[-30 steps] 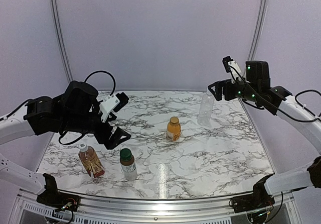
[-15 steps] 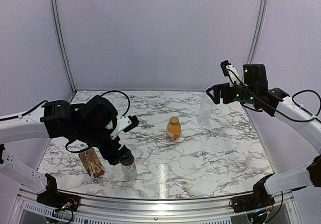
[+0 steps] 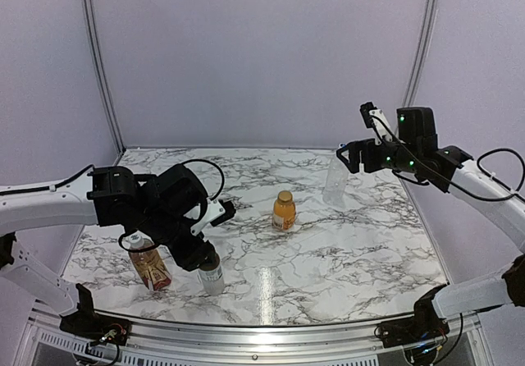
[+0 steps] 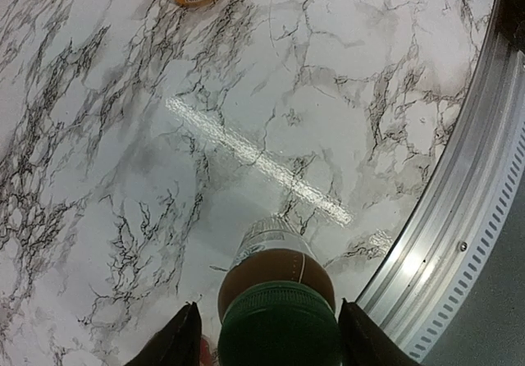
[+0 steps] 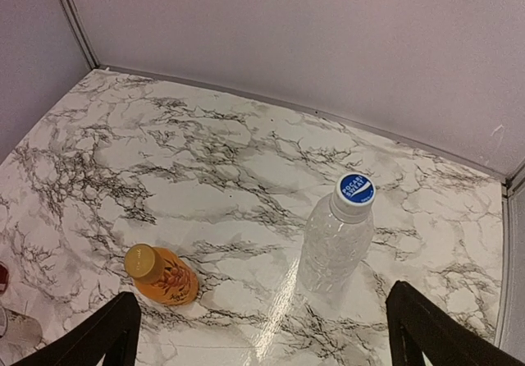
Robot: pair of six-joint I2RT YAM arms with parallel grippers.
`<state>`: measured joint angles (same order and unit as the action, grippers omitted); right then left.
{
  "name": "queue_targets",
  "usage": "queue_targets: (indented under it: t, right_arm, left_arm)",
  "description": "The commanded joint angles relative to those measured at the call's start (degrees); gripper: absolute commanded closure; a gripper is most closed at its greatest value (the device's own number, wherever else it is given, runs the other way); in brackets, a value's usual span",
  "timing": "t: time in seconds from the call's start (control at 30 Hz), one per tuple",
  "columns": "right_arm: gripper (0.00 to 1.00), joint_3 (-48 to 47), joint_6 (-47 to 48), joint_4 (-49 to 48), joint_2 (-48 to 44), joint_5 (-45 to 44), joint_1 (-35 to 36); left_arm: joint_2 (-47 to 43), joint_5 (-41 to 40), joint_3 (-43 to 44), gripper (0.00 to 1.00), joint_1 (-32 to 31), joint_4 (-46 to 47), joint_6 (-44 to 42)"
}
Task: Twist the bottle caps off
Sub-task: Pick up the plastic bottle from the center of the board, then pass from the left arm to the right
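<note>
- The amber tea bottle (image 3: 151, 267) with a red label stands near the left end of the near edge of the marble surface (image 3: 353, 259). Its top is partly hidden behind the left arm.
- Just beside it, to the right, stands the short bottle (image 3: 212, 279), also close to the near edge. The two bottles do not seem to touch.
- The left gripper (image 4: 269, 307) is down over the top of this short bottle. In the left wrist view the dark green cap (image 4: 279, 337) sits between the two fingers (image 4: 182, 341). One finger is at the cap's side and the other shows a thin gap, so I cannot tell if the cap is already clenched.
- The orange juice bottle (image 3: 284, 213) stands upright about in the middle of the surface, alone, with its orange cap (image 5: 140, 261) on.
- The tall clear bottle (image 3: 335, 182) stands toward the far right corner, with its white and blue cap (image 5: 356, 188) on.
- The right gripper (image 3: 350, 154) hangs in the air near the top of the tall bottle. Its jaws are spread wide and grasp nothing.
</note>
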<state>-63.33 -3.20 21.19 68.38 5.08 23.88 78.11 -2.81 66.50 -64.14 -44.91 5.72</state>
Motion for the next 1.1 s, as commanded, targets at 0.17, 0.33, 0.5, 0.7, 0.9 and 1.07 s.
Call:
queue_targets:
  t: [0.17, 0.33, 0.5, 0.7, 0.9, 1.07]
  right_arm:
    - [0.02, 0.40, -0.45, 0.61, -1.42, 0.87, 0.42]
    - [0.01, 0.51, 0.18, 0.57, -1.78, 2.35, 0.44]
    - [0.02, 2.51, 1.33, -1.85, -4.33, 7.46, 0.53]
    - [0.02, 7.45, 1.58, -7.35, -9.94, 17.35, 0.92]
    - [0.02, 12.16, 2.85, -12.78, -14.08, 22.10, 6.26]
    - [0.02, 12.96, 5.54, -13.80, -15.12, 22.08, 13.20]
  left_arm:
    - [1.19, 1.47, 2.41, 0.56, -0.28, -1.50, -0.26]
    - [1.28, 2.19, 3.73, 0.70, -0.28, -1.50, -0.69]
    - [1.43, 2.54, 7.08, 0.78, -0.28, 0.35, -1.33]
    - [3.37, 4.86, 13.69, 0.77, 0.12, 4.59, -1.68]
    - [7.63, 10.91, 22.06, 0.76, 2.40, 6.83, -0.41]
    - [10.84, 16.72, 27.83, 0.76, 4.81, 7.28, 2.40]
